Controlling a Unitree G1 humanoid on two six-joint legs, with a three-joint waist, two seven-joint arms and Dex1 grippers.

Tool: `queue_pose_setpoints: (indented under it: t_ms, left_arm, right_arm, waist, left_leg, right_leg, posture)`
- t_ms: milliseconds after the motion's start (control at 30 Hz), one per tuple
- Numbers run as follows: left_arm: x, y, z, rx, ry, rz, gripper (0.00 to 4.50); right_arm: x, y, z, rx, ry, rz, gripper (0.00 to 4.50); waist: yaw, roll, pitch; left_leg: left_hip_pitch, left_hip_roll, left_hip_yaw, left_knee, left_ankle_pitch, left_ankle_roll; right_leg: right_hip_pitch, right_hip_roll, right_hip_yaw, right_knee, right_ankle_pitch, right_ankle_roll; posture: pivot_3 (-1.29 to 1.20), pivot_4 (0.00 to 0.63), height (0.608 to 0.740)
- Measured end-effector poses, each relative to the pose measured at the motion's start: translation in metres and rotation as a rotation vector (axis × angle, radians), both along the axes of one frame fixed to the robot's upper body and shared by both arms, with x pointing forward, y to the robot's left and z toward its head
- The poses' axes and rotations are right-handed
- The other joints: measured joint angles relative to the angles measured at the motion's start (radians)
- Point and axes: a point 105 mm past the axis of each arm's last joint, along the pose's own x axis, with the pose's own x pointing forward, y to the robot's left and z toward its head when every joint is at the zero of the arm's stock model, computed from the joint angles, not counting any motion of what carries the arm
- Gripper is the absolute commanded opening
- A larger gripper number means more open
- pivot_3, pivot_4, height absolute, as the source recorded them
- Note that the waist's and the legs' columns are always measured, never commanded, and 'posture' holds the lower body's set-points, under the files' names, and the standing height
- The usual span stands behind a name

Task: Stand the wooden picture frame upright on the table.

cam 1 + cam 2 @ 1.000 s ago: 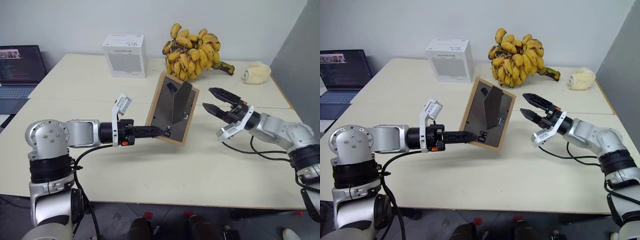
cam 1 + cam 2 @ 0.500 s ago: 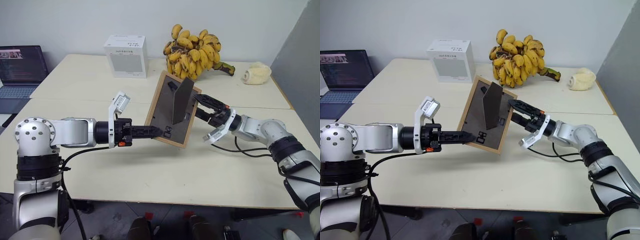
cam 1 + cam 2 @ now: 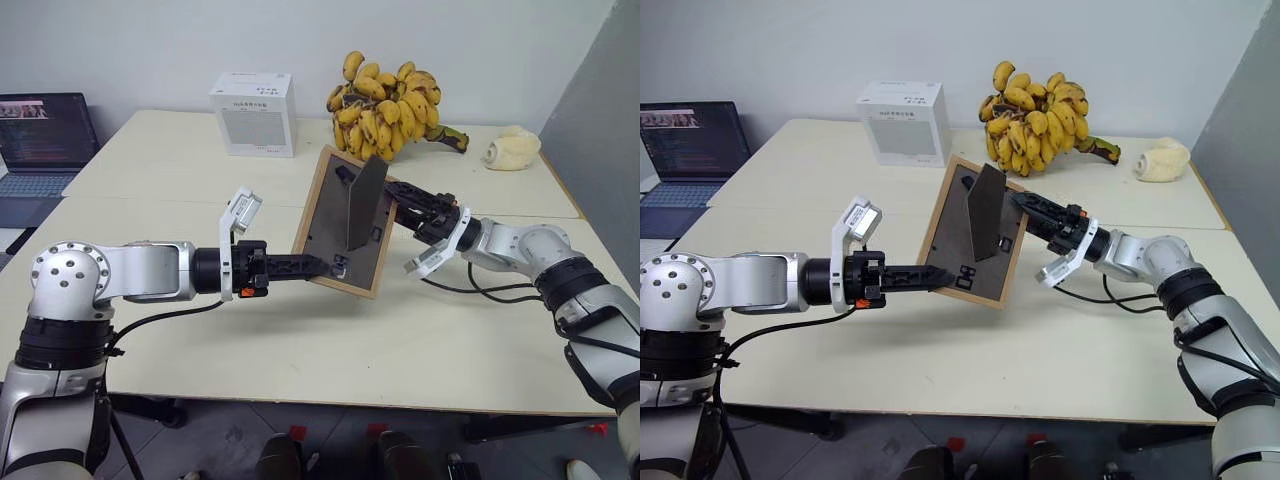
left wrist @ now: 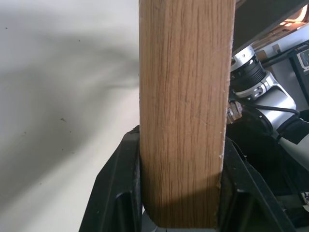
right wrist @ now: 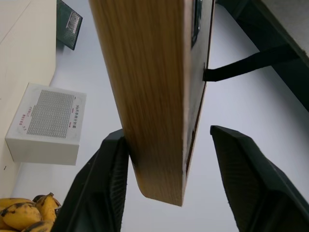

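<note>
The wooden picture frame (image 3: pixel 338 225) hangs tilted above the table (image 3: pixel 300 340), its dark grey back panel and unfolded stand (image 3: pixel 365 200) facing me. My left gripper (image 3: pixel 325 265) is shut on the frame's lower edge; in the left wrist view both black fingers (image 4: pixel 113 193) press the light wood (image 4: pixel 181 111). My right gripper (image 3: pixel 396 197) straddles the frame's right edge and is open. In the right wrist view one finger (image 5: pixel 108 188) touches the wood (image 5: pixel 149 87), while the other finger (image 5: pixel 251 183) stands apart from the back panel.
A white box (image 3: pixel 252 112) and a large bunch of bananas (image 3: pixel 385 105) sit at the back of the table. A cream lump (image 3: pixel 512 147) lies far right, a laptop (image 3: pixel 40 135) far left. The right arm's cable (image 3: pixel 480 290) trails on the tabletop.
My right gripper moved left from open space to the frame's right edge, and its jaws narrowed around it. The left gripper kept hold of the frame almost in place.
</note>
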Motion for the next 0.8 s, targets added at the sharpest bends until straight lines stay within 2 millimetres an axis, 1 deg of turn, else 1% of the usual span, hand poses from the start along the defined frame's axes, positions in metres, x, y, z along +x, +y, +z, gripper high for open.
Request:
queue_pose_setpoints:
  t_ms: [33,133,467,533,567,667,700,800]
  left_arm:
    - [-0.0006,-0.0003,0.0015,-0.012,0.0,-0.006,1.3]
    - [-0.0012,-0.0006,0.0041,-0.03,-0.002,-0.011,1.3]
    - [-0.0007,0.0003,0.0047,-0.032,-0.001,-0.009,1.3]
    - [-0.0006,0.0,0.0044,-0.033,0.0,-0.009,1.99]
    - [-0.0006,-0.0002,0.0044,-0.032,-0.001,-0.009,2.04]
    - [-0.0005,-0.0015,0.0044,-0.018,-0.014,-0.004,2.75]
    - [0.0001,-0.0012,0.0045,-0.015,-0.018,0.002,2.9]
    - [0.0033,0.0001,0.0025,0.025,-0.059,0.022,2.9]
  right_arm:
    - [-0.0005,0.001,0.0011,0.011,-0.004,0.005,1.67]
    - [-0.0013,0.0006,0.0038,0.032,-0.011,0.012,1.47]
    - [-0.0019,0.0006,0.005,0.044,-0.012,0.016,1.44]
    - [-0.0019,0.0004,0.0052,0.044,-0.012,0.016,1.44]
    - [-0.0019,0.0003,0.0053,0.044,-0.011,0.016,1.44]
    - [-0.0024,0.0018,0.0025,0.029,0.001,0.02,1.44]
    - [-0.0024,0.0021,0.0016,0.024,0.004,0.02,1.44]
    - [-0.002,0.003,-0.0011,0.009,0.012,0.017,1.44]
  waist:
    - [0.0,0.0,0.0]
    - [0.0,0.0,0.0]
    - [0.0,0.0,0.0]
    - [0.0,0.0,0.0]
    - [0.0,0.0,0.0]
    - [0.0,0.0,0.0]
    - [0.0,0.0,0.0]
    - [0.0,0.0,0.0]
  left_leg:
    - [0.0,0.0,0.0,0.0,0.0,0.0]
    - [0.0,0.0,0.0,0.0,0.0,0.0]
    - [0.0,0.0,-0.001,0.0,0.0,0.0]
    - [0.0,0.0,-0.001,0.0,0.0,0.0]
    - [0.0,0.0,-0.001,0.0,0.0,0.0]
    - [0.0,0.0,-0.001,0.0,0.0,0.0]
    - [0.0,0.0,-0.001,0.0,0.0,0.0]
    - [0.0,0.0,-0.001,0.0,0.0,0.0]
  right_leg:
    - [0.0,0.0,0.0,0.0,0.0,0.0]
    - [0.0,0.0,0.0,0.0,0.0,0.0]
    - [0.0,0.0,0.0,0.0,0.0,0.0]
    - [0.0,0.0,0.0,0.0,0.0,0.0]
    - [0.0,0.0,0.0,0.0,0.0,0.0]
    - [0.0,0.0,0.0,0.0,0.0,0.0]
    - [0.0,0.0,0.0,0.0,0.0,0.0]
    - [0.0,0.0,0.0,0.0,0.0,0.0]
  posture:
    - [0.0,0.15,0.74]
    - [0.0,0.15,0.74]
    - [0.0,0.15,0.74]
    - [0.0,0.15,0.74]
    - [0.0,0.15,0.74]
    - [0.0,0.15,0.74]
    - [0.0,0.15,0.74]
    - [0.0,0.15,0.74]
